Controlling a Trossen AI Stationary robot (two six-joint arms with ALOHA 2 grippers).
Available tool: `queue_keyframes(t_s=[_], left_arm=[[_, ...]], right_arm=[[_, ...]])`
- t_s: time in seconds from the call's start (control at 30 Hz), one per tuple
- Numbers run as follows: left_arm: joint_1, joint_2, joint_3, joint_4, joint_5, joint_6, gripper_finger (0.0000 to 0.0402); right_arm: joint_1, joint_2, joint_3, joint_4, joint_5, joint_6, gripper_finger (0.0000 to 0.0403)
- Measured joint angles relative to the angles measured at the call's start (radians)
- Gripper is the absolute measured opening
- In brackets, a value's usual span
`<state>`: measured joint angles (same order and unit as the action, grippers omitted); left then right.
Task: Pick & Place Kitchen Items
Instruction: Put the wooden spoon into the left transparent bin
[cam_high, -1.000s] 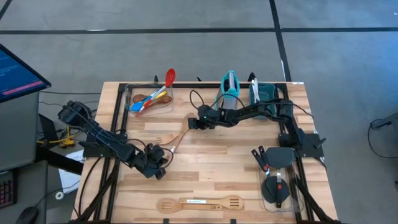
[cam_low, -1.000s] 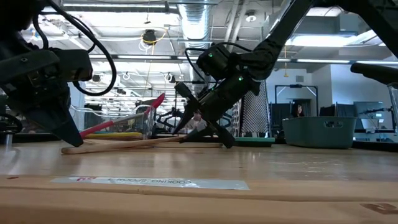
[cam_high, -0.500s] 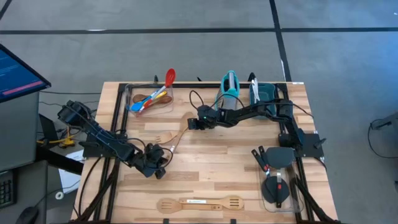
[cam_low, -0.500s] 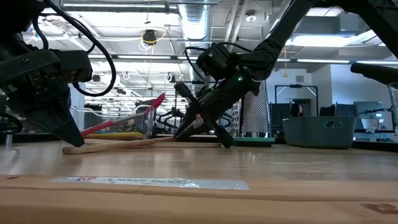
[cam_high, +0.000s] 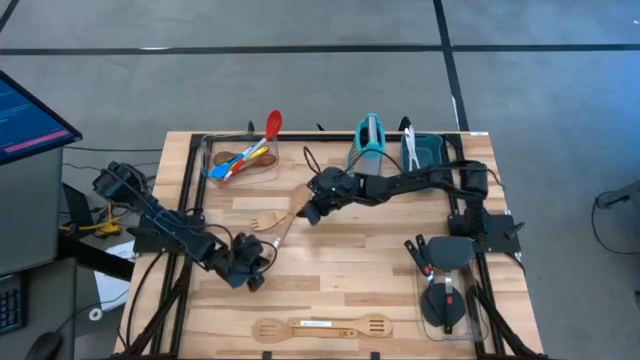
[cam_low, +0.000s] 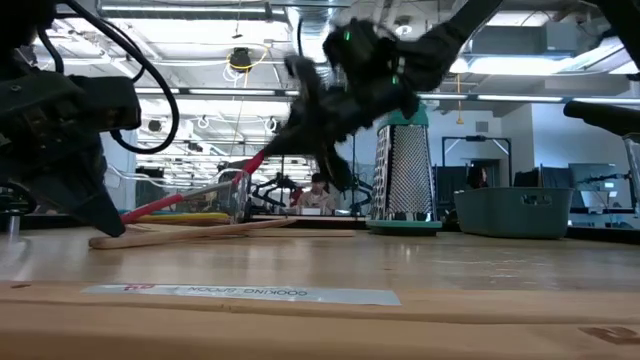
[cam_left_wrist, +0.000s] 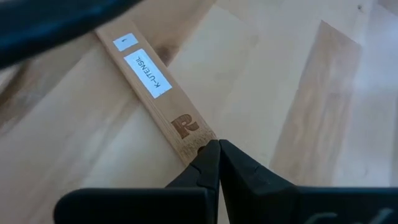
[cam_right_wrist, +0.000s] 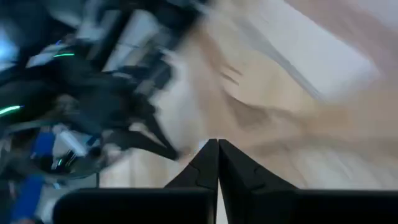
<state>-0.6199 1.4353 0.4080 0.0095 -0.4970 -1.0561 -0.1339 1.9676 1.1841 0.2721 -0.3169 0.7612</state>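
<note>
We judge the step in hand to be the pick of the wooden fork (cam_high: 268, 222) lying mid-worktop (cam_high: 340, 265), tines toward the container (cam_high: 240, 158) that already holds the red, blue and yellow spoons (cam_high: 252, 152). Our left hand (cam_high: 252, 270) sits low at the handle end of another wooden utensil that crosses the fork; in its wrist view the fingers (cam_left_wrist: 208, 167) are pressed together with the tips touching the handle's end, not around it, so nothing is gripped. Our right hand (cam_high: 310, 212) hangs above the worktop near the fork's head, arm stretched in from the right edge, forearm tilted; its wrist view shows the fingers together and empty. The grater (cam_high: 370, 138) stands upright at the far edge beside the teal bin (cam_high: 425, 150); a wooden spoon and slotted spatula (cam_high: 322, 326) lie at the near edge, and black spatulas (cam_high: 445, 275) rest at the right. Next, we think one hand must part its fingers, straddle the thin handle and close squarely, since a flat handle may slide away.
</note>
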Motion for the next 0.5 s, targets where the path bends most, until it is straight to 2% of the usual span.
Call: queue_keyframes(t_s=[0.13, 0.23, 0.4, 0.5], left_arm=[[-0.029, 0.0, 0.0, 0.004, 0.018, 0.0, 0.0001], [-0.046, 0.0, 0.0, 0.008, 0.022, 0.0, 0.0001], [-0.047, 0.0, 0.0, 0.01, 0.022, 0.0, 0.0001], [-0.047, 0.0, 0.0, 0.012, 0.016, 0.0, 0.0001]], right_arm=[[0.043, -0.037, 0.059, -0.025, -0.001, -0.227, 0.0001], [0.075, -0.033, 0.128, -0.13, 0.007, -0.406, 0.0003], [0.108, -0.008, 0.272, -0.444, 0.169, -0.719, 0.0003], [0.115, 0.018, 0.346, -0.558, 0.291, -0.901, 0.0011]])
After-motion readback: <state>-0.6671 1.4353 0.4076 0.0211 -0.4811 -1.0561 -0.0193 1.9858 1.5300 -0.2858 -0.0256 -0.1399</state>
